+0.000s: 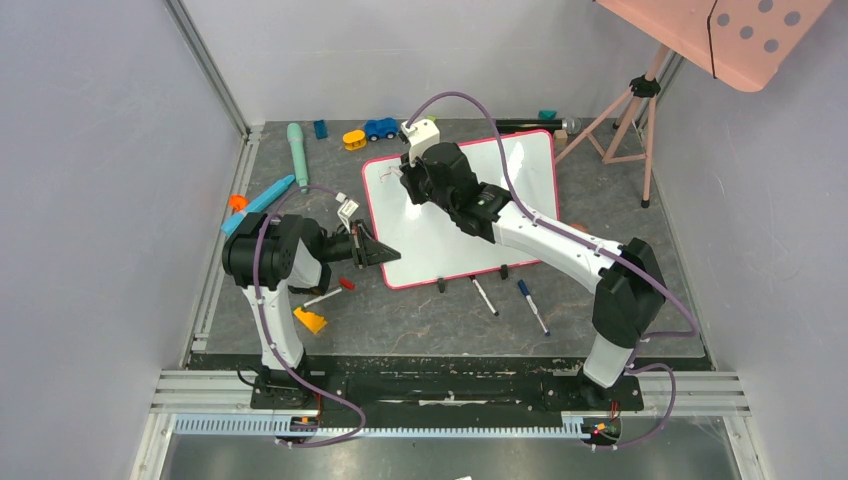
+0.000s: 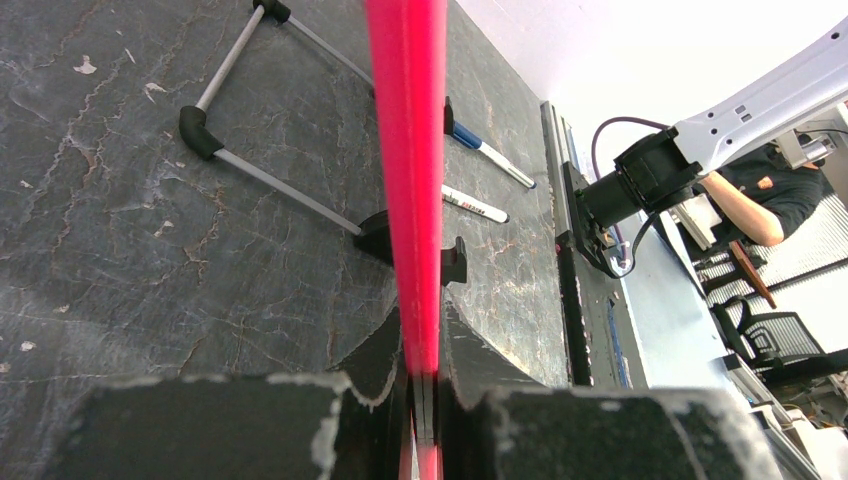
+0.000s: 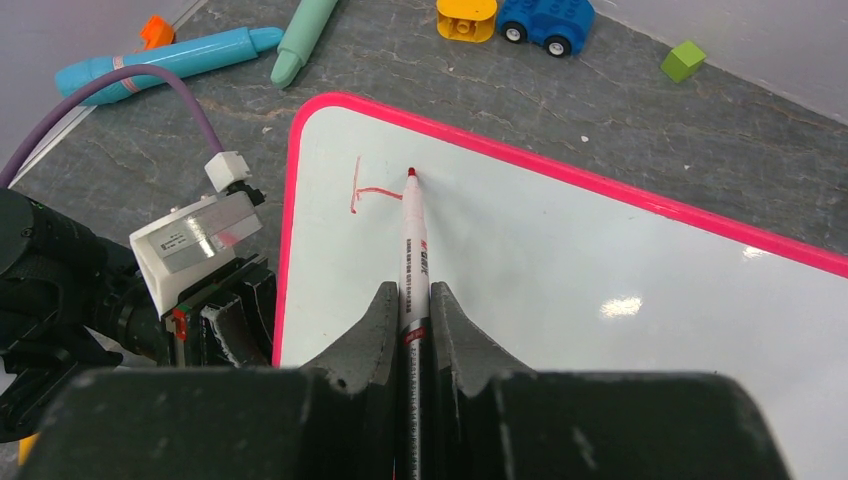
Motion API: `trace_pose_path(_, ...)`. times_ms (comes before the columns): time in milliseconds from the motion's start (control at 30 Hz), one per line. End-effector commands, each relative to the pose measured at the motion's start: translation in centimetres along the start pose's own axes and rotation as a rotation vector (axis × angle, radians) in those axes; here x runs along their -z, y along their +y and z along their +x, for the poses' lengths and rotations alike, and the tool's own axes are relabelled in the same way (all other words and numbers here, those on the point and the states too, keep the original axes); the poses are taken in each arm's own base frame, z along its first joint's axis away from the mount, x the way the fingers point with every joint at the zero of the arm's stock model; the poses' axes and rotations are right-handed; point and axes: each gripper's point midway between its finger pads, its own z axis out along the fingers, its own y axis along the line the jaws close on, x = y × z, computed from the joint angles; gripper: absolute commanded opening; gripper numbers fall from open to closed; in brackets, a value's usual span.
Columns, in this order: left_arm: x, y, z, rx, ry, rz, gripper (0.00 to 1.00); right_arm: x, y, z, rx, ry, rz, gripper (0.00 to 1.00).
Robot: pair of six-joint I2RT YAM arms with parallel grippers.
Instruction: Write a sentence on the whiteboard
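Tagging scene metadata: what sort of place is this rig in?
Likely a robotics lab's enclosed test cell: grey panel walls on aluminium rails box in the table, toy props like a blue car lie about, and an office chair sits just outside.

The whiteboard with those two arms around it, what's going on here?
The right gripper is shut on a red marker, its tip on the whiteboard near a corner, where only the first red strokes are drawn. The left gripper is clamped on the board's pink frame, apparently steadying it. Two more markers lie on the table in front.
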Motion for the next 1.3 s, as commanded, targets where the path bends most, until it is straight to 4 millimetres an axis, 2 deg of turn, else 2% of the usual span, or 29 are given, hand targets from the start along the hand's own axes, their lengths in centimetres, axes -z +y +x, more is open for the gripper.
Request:
trace_pose_path(0, -0.2, -0.3, 0.3, -0.086, 0.006, 0.020, 0.02, 0.3, -0.4, -0.2, -0.011, -0.007, 0.002, 0.00)
trace_pose_path(333, -0.2, -0.3, 0.3, -0.088, 0.005, 0.019, 0.02, 1.6, -0.2, 2.5, -0.035, 0.046, -0.024, 0.00)
trace_pose_path(467, -0.2, -0.3, 0.3, -0.089, 0.005, 0.019, 0.02, 1.9, -0.1, 3.0, -0.047, 0.052, -0.030, 0.00)
trace_pose_path(567, -0.2, -0.3, 0.3, -0.090, 0.006, 0.020, 0.02, 2.0, 0.1, 2.4, -0.053, 0.040, -0.038, 0.00)
trace_pose_path(700, -0.2, -0.3, 0.3, -0.088, 0.007, 0.020, 0.02, 2.4, 0.8, 0.3, -0.053, -0.001, -0.083, 0.00)
trace_pose_path(833, -0.2, -0.3, 0.3, -0.089, 0.006, 0.020, 0.02, 3.6, 1.1, -1.9, -0.051, -0.052, -0.109, 0.00)
trace_pose_path(900, -0.2, -0.3, 0.3, -0.088, 0.005, 0.018, 0.02, 4.3, 0.9, -2.4, -0.048, -0.068, -0.109, 0.00)
trace_pose_path(1067, -0.1, -0.4, 0.3, -0.098, 0.000, 0.013, 0.02, 5.6, -0.3, -2.5, -0.049, -0.085, -0.090, 0.00)
trace_pose_path(1267, -0.1, -0.4, 0.2, -0.109, -0.003, 0.010, 0.02, 5.7, -1.5, -1.9, -0.073, -0.081, -0.029, 0.00)
